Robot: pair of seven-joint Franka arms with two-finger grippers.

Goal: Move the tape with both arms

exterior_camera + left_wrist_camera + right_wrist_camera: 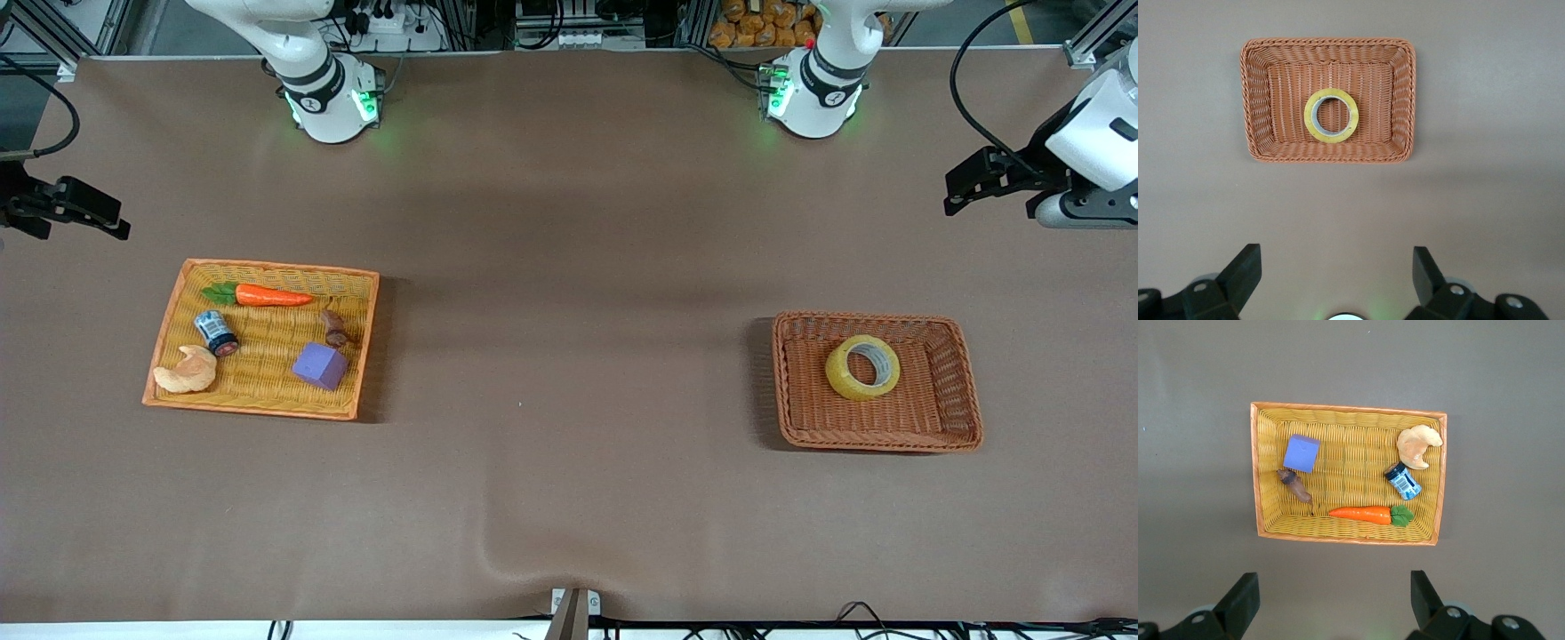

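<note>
The tape (862, 367), a translucent yellow ring with a grey-white core, lies flat in a brown wicker basket (876, 443) toward the left arm's end of the table. It also shows in the left wrist view (1331, 115), inside the same basket (1328, 157). My left gripper (960, 188) hangs open and empty high over the bare table at that end, well apart from the basket; the left wrist view (1337, 267) shows its jaws spread wide. My right gripper (107, 215) is open and empty high over the bare table at the right arm's end, as the right wrist view (1333, 593) shows.
A yellow wicker tray (253, 409) toward the right arm's end holds a carrot (267, 295), a blue-labelled can (216, 332), a croissant (187, 371), a purple block (320, 365) and a small brown piece (335, 327). Brown tabletop lies between tray and basket.
</note>
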